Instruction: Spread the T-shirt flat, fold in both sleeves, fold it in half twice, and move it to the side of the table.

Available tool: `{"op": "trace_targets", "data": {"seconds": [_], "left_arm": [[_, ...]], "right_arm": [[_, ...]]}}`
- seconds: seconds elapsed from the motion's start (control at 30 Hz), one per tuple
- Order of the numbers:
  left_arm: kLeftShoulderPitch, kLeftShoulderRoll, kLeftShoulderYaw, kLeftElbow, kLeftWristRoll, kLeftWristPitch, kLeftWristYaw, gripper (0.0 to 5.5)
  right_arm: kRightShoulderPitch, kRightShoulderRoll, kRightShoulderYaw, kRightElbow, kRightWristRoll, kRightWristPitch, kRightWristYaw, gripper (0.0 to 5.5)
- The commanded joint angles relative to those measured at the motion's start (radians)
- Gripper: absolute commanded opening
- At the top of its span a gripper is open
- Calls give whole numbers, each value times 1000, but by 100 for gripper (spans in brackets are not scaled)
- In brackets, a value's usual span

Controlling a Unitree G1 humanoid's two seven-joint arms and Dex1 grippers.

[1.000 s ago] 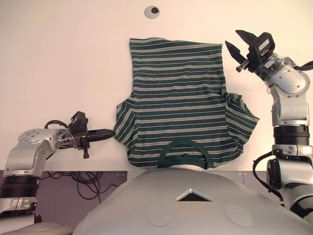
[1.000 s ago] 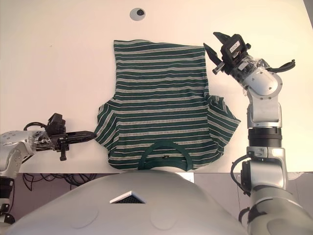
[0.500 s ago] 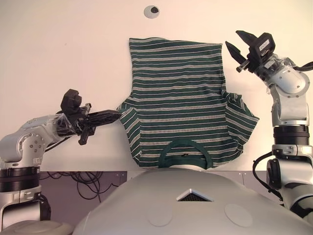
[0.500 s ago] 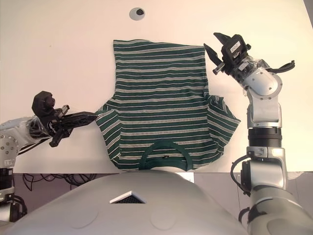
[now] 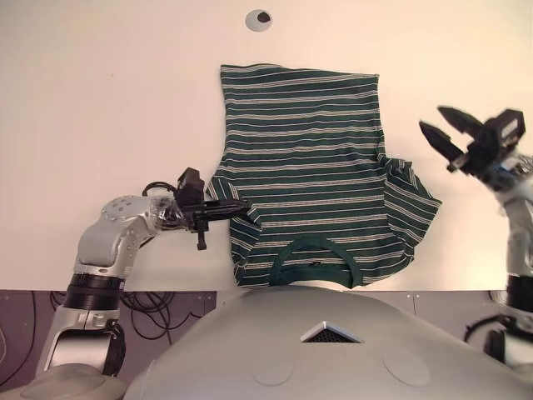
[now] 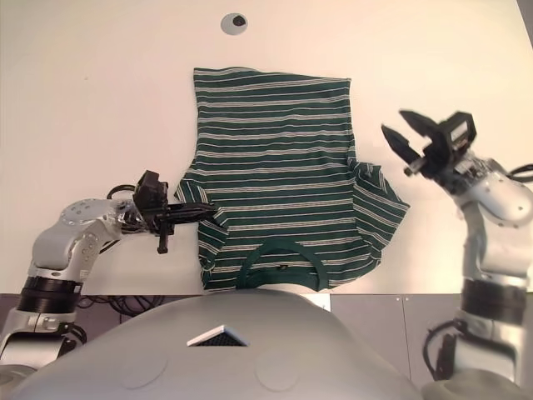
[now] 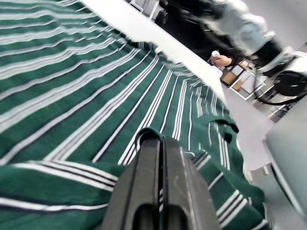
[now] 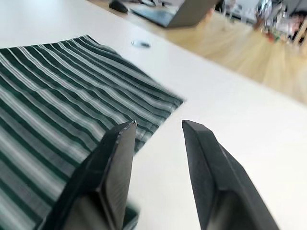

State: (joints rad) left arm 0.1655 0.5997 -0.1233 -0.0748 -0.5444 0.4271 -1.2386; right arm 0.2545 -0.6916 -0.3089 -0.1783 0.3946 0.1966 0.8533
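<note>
A: Left claw (image 5: 236,207) pressed together, pinching the T-shirt (image 5: 304,158) by its left sleeve (image 5: 246,230). The sleeve lies doubled over the body at its tips. Right claw (image 5: 447,137) spread above the worktop (image 5: 108,125), with the right sleeve (image 5: 412,200) just inboard of it, unfolded.
B: Risk?
A: The pinch may catch the body layer too, and lifting would then drag the shirt askew. Letting go early would leave a crooked fold.

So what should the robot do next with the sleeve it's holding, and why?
Probably open the left gripper and let the sleeve drop. The gripper is shut on the sleeve, which lies folded in over the T-shirt, so that fold looks done. The other sleeve sticks out to the side, with the open right gripper beside it.
</note>
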Motion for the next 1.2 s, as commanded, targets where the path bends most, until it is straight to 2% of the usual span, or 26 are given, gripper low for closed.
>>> {"op": "trace_targets", "data": {"seconds": [0.03,0.1,0.27,0.43,0.73,1.0,1.2], "left_arm": [[-11,-25,-30,4,38,-6,41,1],[-17,-27,-35,-5,40,-6,46,1],[-5,-19,-57,-53,55,-14,51,76],[3,-27,-74,-78,63,-13,71,134],[45,-19,-123,-57,164,-155,90,281],[14,-42,-60,-75,108,-243,76,287],[12,-25,-21,-163,19,-207,45,287]], "right_arm": [[130,-89,-116,-93,176,258,69,177],[180,-110,-139,-120,236,375,79,177],[240,-110,-113,-129,276,553,63,177],[217,-95,-99,-88,267,624,6,177],[171,-90,-181,-66,306,665,-49,177],[225,-90,-121,-51,260,645,-48,177],[228,-89,-63,0,216,604,-32,177]]}}
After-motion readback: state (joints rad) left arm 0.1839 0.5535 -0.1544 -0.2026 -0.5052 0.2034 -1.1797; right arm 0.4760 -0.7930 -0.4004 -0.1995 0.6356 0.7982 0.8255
